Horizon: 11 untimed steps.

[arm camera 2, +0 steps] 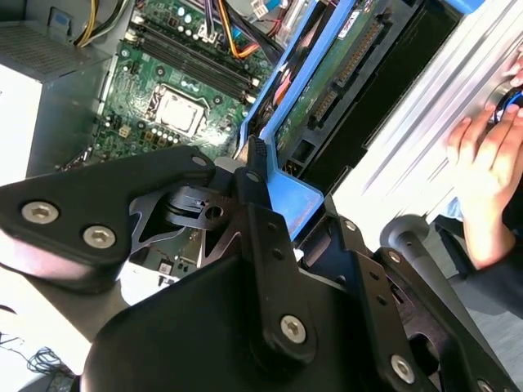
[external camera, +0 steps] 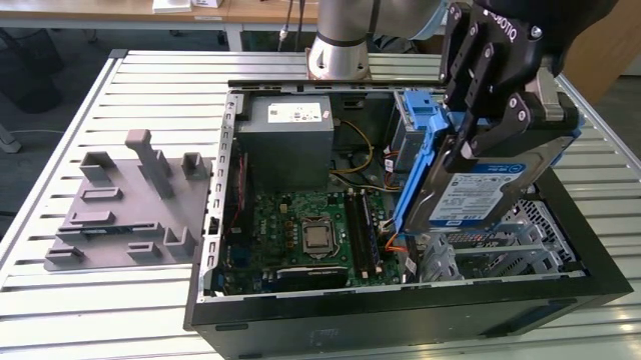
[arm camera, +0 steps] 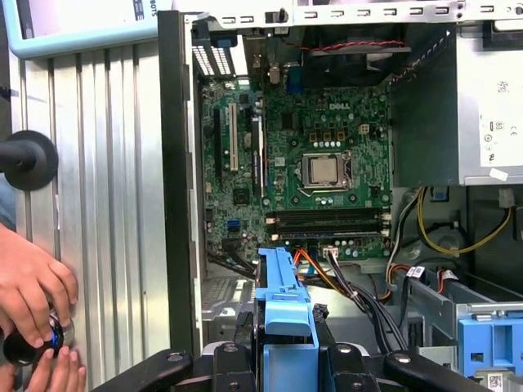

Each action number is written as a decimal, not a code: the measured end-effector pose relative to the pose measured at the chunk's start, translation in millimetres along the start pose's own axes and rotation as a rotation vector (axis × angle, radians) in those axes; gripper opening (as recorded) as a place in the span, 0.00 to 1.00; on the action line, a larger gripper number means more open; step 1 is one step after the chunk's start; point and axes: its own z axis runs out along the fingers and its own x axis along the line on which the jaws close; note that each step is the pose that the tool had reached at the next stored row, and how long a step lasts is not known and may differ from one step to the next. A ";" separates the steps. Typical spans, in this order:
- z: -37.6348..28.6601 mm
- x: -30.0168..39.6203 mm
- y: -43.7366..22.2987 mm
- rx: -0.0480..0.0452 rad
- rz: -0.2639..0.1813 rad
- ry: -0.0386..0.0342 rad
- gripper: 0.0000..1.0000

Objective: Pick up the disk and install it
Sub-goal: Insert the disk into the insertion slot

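The disk (external camera: 479, 196), a dark hard drive with a blue-and-white label and blue side rails, hangs tilted above the open computer case (external camera: 401, 309), over the metal drive cage (external camera: 491, 251) on the exterior view's right. My gripper (external camera: 506, 129) is shut on the disk's upper end. In the second wrist view the disk's green underside (arm camera 2: 331, 77) and blue rail (arm camera 2: 278, 106) run away from the fingers (arm camera 2: 249, 184). In the first wrist view the blue rail (arm camera: 282, 306) sticks out between the gripper's black links (arm camera: 286, 363).
Inside the case lie the motherboard (external camera: 311, 232), the grey power supply (external camera: 290, 139), loose cables (arm camera: 359, 286) and another blue carrier (external camera: 416, 112). A grey moulded fixture (external camera: 130, 202) sits on the slatted table at the exterior view's left. A person's hand (arm camera: 33, 290) holds a dark round object beside the case.
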 end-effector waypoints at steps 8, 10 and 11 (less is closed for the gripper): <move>0.2 -0.4 -12.0 0.0000 0.000 0.0000 0.36; 0.2 -0.4 -12.3 0.0000 0.000 0.0001 0.36; 0.2 -0.4 -12.3 0.0000 0.000 0.0001 0.36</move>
